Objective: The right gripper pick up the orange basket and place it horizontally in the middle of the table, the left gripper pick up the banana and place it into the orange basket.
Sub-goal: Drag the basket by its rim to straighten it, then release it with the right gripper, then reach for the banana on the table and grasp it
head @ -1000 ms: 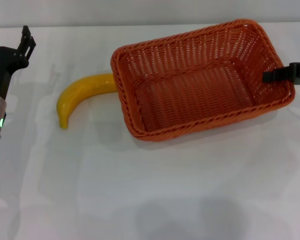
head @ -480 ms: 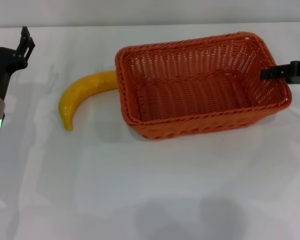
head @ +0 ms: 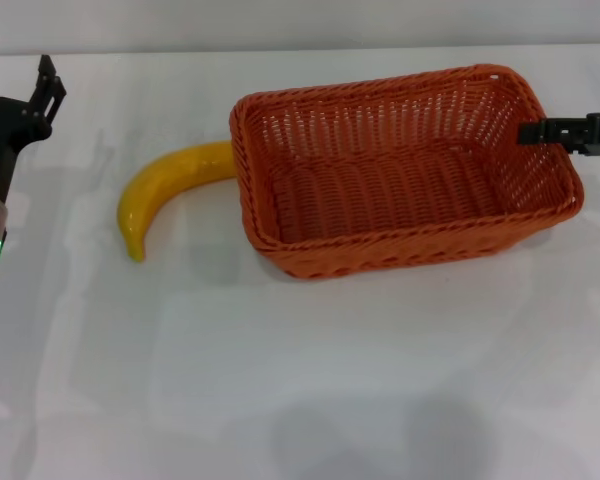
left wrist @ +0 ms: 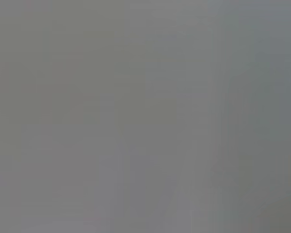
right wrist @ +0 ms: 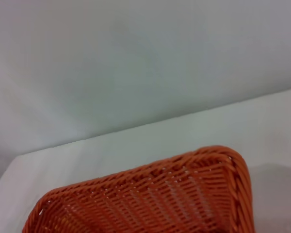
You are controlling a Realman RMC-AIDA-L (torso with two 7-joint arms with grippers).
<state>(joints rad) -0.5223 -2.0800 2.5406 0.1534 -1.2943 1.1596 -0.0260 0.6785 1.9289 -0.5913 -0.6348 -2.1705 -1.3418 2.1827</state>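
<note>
Item: large rectangular orange woven wicker basket (head: 405, 170), flat on the broad white tabletop (head: 300, 370), long axis across the table, roughly mid-table. Right gripper (head: 545, 132), slim black fingers, lay at the basket's right rim, opening. Placement judged near complete, release under way.

Item: curved yellow banana (head: 165, 190), outside, one end meeting the basket's left wall, dark tip toward the robot. Transfer outstanding.

Item: left gripper (head: 42, 95), black prongs apart, empty, far left.

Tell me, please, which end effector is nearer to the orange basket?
Right. The right end effector sits at the orange basket's right rim, while the left end effector is far off, beyond the banana.
</note>
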